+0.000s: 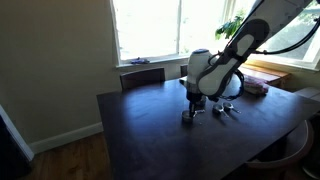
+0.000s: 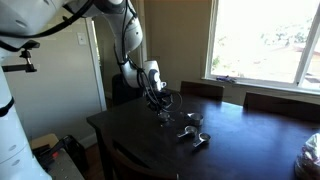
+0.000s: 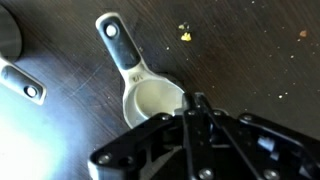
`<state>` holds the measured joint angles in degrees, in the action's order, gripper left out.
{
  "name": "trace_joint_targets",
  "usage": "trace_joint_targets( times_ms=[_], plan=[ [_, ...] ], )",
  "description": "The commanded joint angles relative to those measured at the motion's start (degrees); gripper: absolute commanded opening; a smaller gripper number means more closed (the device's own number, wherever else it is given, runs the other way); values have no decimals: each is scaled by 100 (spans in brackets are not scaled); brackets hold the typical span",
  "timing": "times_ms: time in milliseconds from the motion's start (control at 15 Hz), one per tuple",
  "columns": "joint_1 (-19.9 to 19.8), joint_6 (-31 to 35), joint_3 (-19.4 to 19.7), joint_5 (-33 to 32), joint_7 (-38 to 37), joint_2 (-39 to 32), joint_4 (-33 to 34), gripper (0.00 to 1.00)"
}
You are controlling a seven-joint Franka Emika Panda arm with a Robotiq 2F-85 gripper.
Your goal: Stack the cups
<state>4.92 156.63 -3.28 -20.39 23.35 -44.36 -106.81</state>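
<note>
Closest to you in the wrist view, the end effector is drawn in narrow, its fingers almost meeting just over the right rim of the cup. You cannot tell from here whether the thin metal wall is pinched between them or they merely sit above it, so confirm that before you raise the arm. The cup sits upright on the dark table, mouth up and empty, with its flat handle running away up and to the left.

A rim pinch on so light and slick a cup will likely let it swing, so lift slowly and keep the mouth level. If it tips, set it down and take it again nearer the handle root.

Beyond the handle, at the left edge of the wrist view, lie parts of the other cups, near but apart from this one. In both exterior views they show as a small cluster just beside the arm. Carry your cup over whichever one looks larger, line the handles up, and lower it straight in rather than dropping it; the sizes are too small to judge from here
</note>
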Motion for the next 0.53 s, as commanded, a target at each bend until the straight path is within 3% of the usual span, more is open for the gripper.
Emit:
trace_joint_targets(
  times_ms=[0,333,400,467],
  plan=[
    [193,-66,110,-5,-516,777,-725,7],
    [229,-45,174,-13,-897,1202,-950,7],
    [202,-104,170,23,-925,1196,-882,32],
    [157,-157,144,48,-873,1181,-812,32]
  ],
)
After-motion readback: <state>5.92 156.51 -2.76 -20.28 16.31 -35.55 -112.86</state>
